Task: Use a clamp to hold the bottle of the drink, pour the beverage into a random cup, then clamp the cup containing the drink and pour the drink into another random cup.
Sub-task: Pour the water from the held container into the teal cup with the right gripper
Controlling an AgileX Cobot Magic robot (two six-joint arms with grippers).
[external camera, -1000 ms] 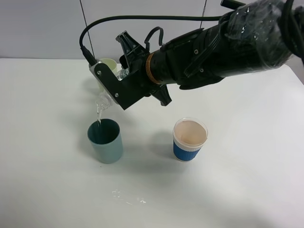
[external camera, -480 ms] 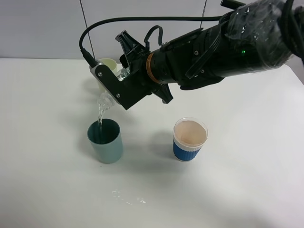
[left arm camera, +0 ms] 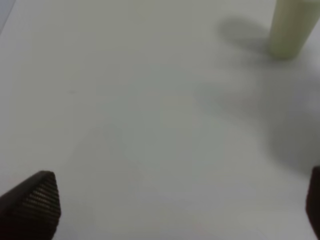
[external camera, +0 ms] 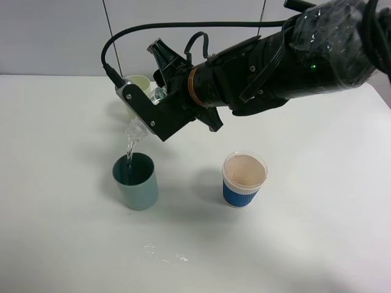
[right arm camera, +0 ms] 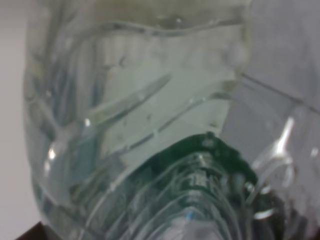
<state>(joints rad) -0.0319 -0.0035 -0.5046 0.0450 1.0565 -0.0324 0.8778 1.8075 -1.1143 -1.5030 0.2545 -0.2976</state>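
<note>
Bottle (right arm camera: 140,115): clear, ribbed, green-labelled, tipped, pouring into teal cup (external camera: 137,183). Right tool (external camera: 142,97) clamped on it; left tool (left arm camera: 175,205) apart.

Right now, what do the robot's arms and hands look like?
The right arm is bulky, black, film-wrapped, with an orange wrist ring and a looping black cable. The right hand has flat black bolted plates. The left hand shows dark ribbed fingertips.

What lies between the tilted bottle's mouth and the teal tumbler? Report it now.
A thin stream of water runs from the water bottle down into the teal tumbler; nothing else lies there. The exterior high view shows it.
</note>
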